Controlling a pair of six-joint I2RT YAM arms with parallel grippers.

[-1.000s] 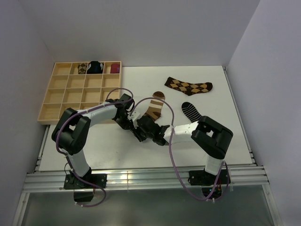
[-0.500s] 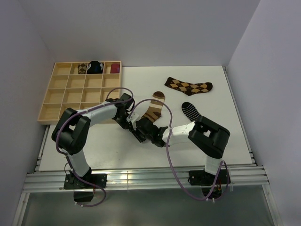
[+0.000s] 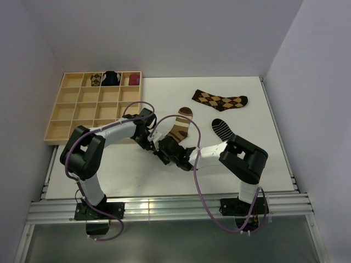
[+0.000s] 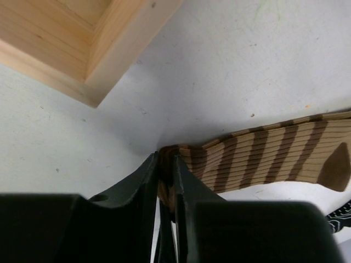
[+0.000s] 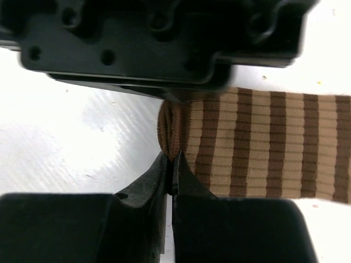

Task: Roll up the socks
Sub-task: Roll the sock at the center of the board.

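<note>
On the table (image 3: 109,175), the compartment tray (image 3: 82,102) sat at ten o'clock, three sock bundles (image 3: 112,78) in its far row. The long sock (image 3: 180,125) lay at the centre, running from twelve o'clock down toward seven. The far sock (image 3: 219,100) lay crosswise at one o'clock, behind the short sock (image 3: 222,129) at three o'clock, both apart from the long one. The left gripper (image 4: 166,164) reached in from nine o'clock and the right gripper (image 5: 171,164) from four, the two touching the long sock's near end, just beside the tray's near corner.
</note>
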